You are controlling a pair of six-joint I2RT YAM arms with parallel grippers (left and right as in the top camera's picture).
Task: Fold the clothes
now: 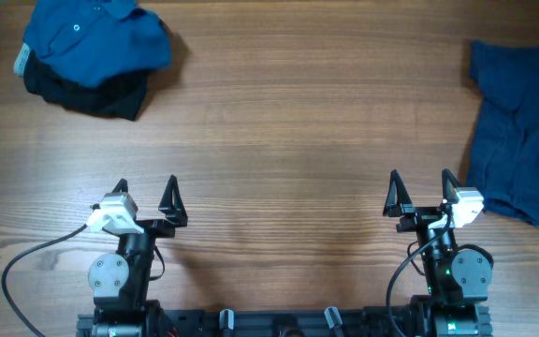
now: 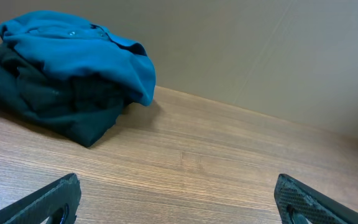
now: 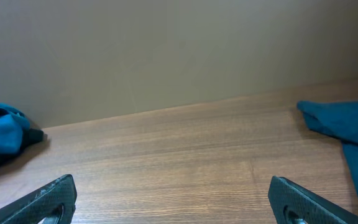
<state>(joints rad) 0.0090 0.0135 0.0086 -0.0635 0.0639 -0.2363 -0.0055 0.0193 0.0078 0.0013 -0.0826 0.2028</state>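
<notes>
Buttoned shirt (image 1: 92, 33) lay atop second garment (image 1: 87, 94), far-left corner of table (image 1: 298, 112). Wrinkled shorts (image 1: 522, 131) lay far right. Left gripper (image 1: 146, 183), right gripper (image 1: 420, 176) sat near front edge.

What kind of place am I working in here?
Probably a robot test bench, not a home: bare wooden table, left arm and right arm fixed at its edge, plain wall behind.

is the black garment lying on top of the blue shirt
No, the blue shirt lies on top, with the black garment showing from underneath it.
</notes>
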